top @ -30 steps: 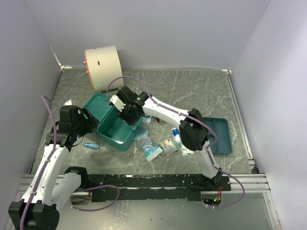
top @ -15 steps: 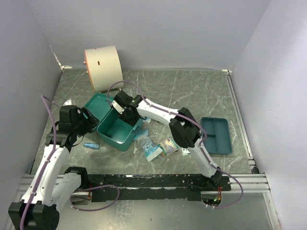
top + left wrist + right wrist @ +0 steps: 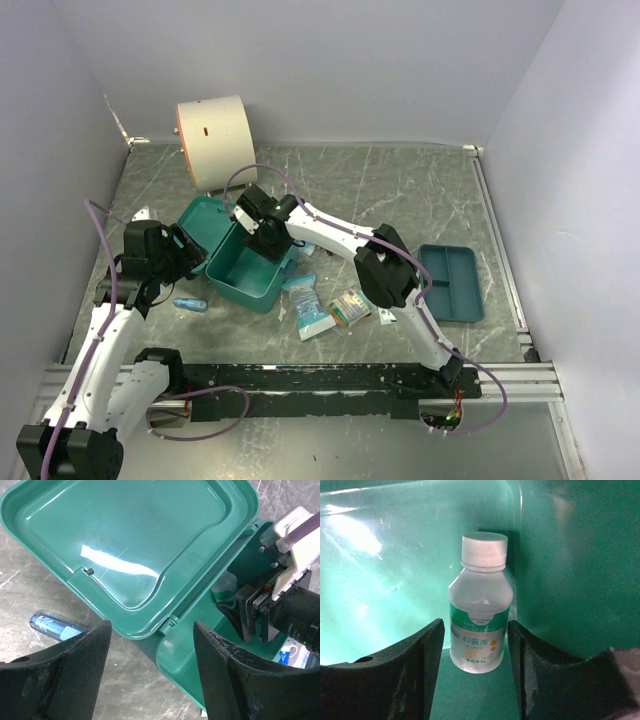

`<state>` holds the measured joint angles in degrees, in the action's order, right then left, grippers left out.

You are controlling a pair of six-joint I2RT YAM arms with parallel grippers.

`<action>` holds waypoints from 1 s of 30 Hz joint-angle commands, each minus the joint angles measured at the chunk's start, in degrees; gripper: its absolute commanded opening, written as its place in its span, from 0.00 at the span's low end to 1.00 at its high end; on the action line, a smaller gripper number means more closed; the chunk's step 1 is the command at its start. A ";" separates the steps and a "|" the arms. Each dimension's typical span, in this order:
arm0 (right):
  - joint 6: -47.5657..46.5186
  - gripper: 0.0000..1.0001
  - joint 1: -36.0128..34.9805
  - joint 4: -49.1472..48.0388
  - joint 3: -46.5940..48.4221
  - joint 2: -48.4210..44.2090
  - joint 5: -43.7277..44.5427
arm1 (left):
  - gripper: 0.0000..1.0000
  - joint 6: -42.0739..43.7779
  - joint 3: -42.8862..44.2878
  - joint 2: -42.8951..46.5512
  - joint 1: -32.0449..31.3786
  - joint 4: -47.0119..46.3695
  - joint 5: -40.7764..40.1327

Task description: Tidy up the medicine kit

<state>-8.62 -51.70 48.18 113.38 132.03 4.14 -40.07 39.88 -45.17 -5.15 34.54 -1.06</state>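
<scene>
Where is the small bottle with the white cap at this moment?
In the right wrist view, the bottle lies on its side inside the medicine kit, close to a corner, flanked by the fingers of the right gripper.

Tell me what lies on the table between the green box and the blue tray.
Top view: loose medicine packets and the right arm lie between the box and tray.

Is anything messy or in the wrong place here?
Yes. A blue tube and a few small packets lie loose on the table outside the open green box, so they look left out. Inside the box, the little bottle lies on its side in a corner. Nothing looks spilled.
</scene>
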 commanded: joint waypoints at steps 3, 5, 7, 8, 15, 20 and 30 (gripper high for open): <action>0.82 0.54 0.26 -3.68 1.99 -3.10 0.39 | 0.77 0.60 0.38 0.61 -0.39 -1.14 -0.15; 0.97 0.52 0.21 -5.10 1.81 -3.01 0.71 | 0.77 0.62 0.45 0.55 -0.39 -1.15 -0.25; 0.89 0.49 0.25 -6.20 1.65 -2.83 0.10 | 0.77 0.62 0.46 0.45 -0.39 -1.15 -0.38; 0.89 0.47 0.24 -6.92 1.48 -2.69 -0.19 | 0.77 0.62 0.38 0.46 -0.39 -1.15 -0.43; -0.32 0.37 0.16 -10.39 -1.25 -2.06 2.64 | 0.77 0.67 0.38 0.35 -0.39 -1.22 -0.51; -2.62 0.33 0.26 -10.01 -3.91 -2.83 3.30 | 0.77 0.57 0.29 0.35 -0.39 -1.32 -0.47; -5.03 0.29 0.18 -8.83 -5.21 -7.85 0.43 | 0.77 0.71 0.38 0.60 -0.39 -1.32 -0.41</action>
<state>-12.12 -51.70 38.52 108.60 128.16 5.58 -40.07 39.88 -45.17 -5.17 34.52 -1.08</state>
